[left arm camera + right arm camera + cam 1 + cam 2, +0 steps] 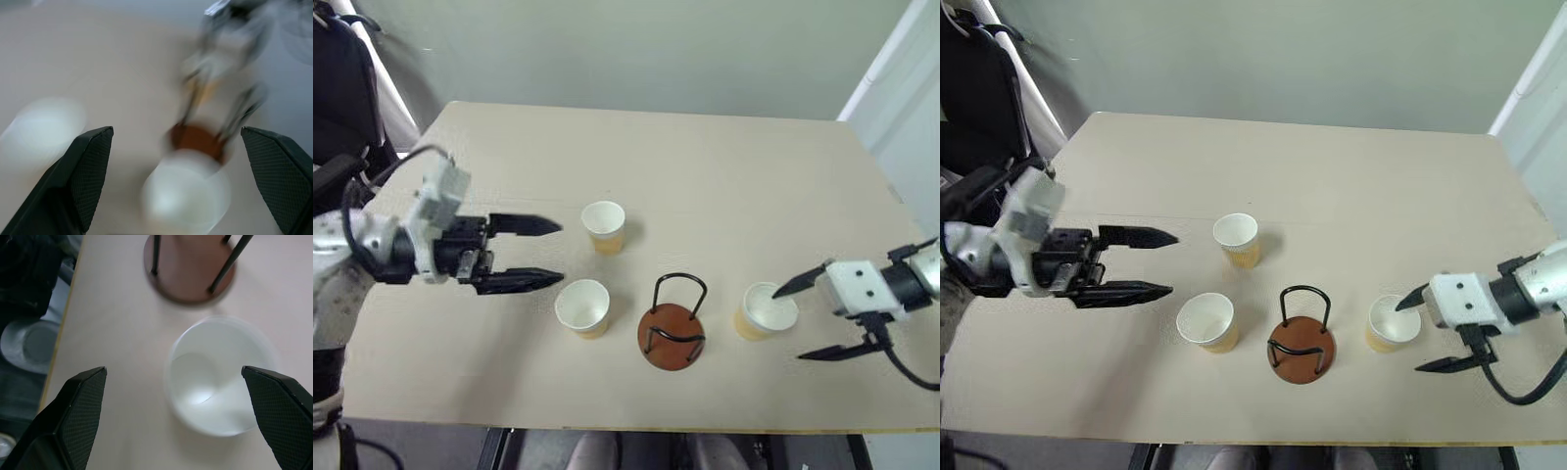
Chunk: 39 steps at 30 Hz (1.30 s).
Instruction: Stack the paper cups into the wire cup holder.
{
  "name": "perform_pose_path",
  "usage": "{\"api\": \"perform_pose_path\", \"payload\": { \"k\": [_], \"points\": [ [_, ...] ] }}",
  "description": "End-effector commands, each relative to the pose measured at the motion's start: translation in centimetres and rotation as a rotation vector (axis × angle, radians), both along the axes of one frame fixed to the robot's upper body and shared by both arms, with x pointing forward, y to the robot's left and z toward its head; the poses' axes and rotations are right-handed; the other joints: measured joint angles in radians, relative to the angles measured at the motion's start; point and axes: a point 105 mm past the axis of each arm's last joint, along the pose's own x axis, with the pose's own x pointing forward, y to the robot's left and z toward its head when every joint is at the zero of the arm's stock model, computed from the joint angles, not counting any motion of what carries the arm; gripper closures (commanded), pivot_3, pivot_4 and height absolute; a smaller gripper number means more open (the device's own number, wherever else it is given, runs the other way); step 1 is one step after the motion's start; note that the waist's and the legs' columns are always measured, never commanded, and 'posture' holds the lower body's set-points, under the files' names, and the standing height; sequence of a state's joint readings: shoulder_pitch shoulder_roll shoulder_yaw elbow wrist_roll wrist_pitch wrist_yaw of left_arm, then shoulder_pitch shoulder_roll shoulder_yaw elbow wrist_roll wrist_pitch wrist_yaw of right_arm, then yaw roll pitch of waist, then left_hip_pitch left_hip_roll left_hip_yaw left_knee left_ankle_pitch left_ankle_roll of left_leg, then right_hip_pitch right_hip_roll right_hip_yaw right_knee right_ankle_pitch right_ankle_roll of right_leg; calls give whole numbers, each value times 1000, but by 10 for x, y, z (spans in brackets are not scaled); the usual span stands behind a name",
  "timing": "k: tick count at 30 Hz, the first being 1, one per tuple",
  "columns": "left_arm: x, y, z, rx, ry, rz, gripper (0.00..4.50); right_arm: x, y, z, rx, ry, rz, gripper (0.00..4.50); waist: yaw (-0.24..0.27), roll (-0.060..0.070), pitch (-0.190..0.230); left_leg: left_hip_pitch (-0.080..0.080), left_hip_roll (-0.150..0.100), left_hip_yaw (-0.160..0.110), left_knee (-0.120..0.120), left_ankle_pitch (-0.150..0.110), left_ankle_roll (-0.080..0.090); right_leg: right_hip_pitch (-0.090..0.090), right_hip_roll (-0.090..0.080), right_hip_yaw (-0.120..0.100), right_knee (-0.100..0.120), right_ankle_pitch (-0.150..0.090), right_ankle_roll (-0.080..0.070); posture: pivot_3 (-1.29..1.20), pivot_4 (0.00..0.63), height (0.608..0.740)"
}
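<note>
Nearest you, the wire cup holder (672, 335) stands upright, empty, between two upright paper cups (582, 307) (765, 310) — the third (604, 226) farther back. Both grippers, left (544, 253) and right (809, 321), gape open — your right wrist view adds the table edge (62, 328).

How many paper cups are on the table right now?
3. One cup stands farthest back, one to the left of the holder, one to its right by the right gripper. All upright.
</note>
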State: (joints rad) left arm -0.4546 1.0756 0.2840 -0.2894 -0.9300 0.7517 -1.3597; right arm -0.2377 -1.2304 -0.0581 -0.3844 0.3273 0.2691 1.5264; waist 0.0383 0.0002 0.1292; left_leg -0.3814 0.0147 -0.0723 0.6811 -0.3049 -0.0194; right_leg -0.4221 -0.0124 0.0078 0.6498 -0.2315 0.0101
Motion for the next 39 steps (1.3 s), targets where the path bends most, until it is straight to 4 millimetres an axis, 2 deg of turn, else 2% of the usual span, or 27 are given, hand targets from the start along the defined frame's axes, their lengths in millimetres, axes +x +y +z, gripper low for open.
{"api": "perform_pose_path", "payload": {
  "k": [1, 8, 19, 23, 32, 33, 39],
  "points": [
    [-16, -4, 2, 51, 11, -64, 0, 2, 5, 7, -15, -79, 6, 27, -12, 2, 0, 2, 0, 1, -1, 0, 0, 0, 0, 2, 0, 0, 0, 0, 150, 740],
    [-14, 3, -12, 141, -1, -14, 0, 9, 7, 0, -21, -81, 10, 27, -26, 1, 1, 15, 4, 2, -2, 0, 2, 8, 4, 5, 5, 0, 0, 0, 150, 740],
    [-16, 10, -28, 278, -56, 15, 0, 24, 14, -14, -49, -106, 38, 27, -28, 1, 1, 13, 4, 2, 1, -3, 7, 8, 4, 5, 5, -1, -1, 0, 150, 740],
    [-16, 14, -29, 291, -59, 30, 0, 21, 18, -16, -46, -94, 61, 856, -28, 1, 1, 13, 4, 2, 0, -3, 7, 8, 4, 5, 4, -2, -2, 0, 150, 740],
    [-17, 17, -27, 290, -65, 45, 0, 22, 17, -22, -71, -87, 78, 4259, -28, 1, 1, 13, 5, 2, 0, -4, 7, 8, 4, 5, 3, -2, -2, 0, 150, 740],
    [-16, 17, -27, 288, -66, 50, 0, 22, 18, -23, -72, -87, 79, 4461, -28, 1, 1, 13, 5, 2, 0, -4, 7, 8, 4, 5, 3, -2, -2, 0, 150, 740],
    [-13, 19, -26, 288, -73, 74, 0, 22, 19, -20, -65, -84, 93, 4461, -28, 1, 1, 13, 5, 2, 0, -4, 7, 8, 4, 5, 3, -2, -2, 0, 150, 740]
  ]
}}
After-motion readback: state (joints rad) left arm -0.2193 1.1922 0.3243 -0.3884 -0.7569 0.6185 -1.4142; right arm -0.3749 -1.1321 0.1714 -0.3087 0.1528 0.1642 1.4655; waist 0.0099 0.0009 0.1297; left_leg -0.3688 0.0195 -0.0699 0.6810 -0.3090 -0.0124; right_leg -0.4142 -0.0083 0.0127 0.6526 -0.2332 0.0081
